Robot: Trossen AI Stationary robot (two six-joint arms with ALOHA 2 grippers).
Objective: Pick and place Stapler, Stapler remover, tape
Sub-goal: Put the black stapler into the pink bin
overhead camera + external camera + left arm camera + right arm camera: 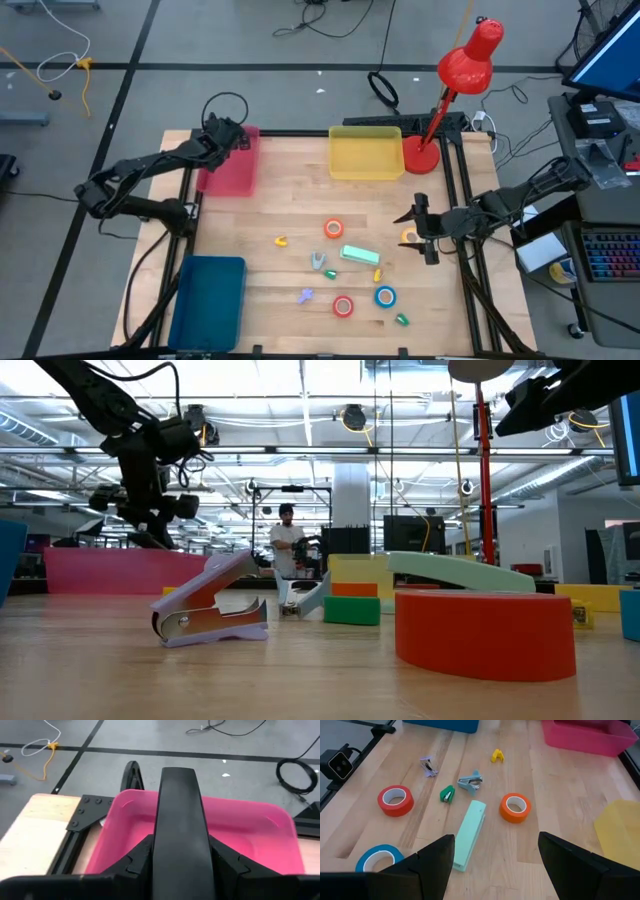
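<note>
Top cam looks straight down on the whole bench (300,200). Low cam sits at bench height, looking level into the room, really close to the items. Left wrist cam hangs right over the pink tray (240,830). Right wrist cam faces the stapler (469,834), which the top cam (359,255) shows mid-frame.

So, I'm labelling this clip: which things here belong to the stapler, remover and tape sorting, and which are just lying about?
Job in hand:
- mint-green plastic stapler
- small clawed staple removers: grey-blue, green, yellow, lilac
- ring-shaped tape rolls: orange, red, blue
- pink, yellow and blue plastic trays

Lying about:
- red desk lamp
- keyboard
</note>
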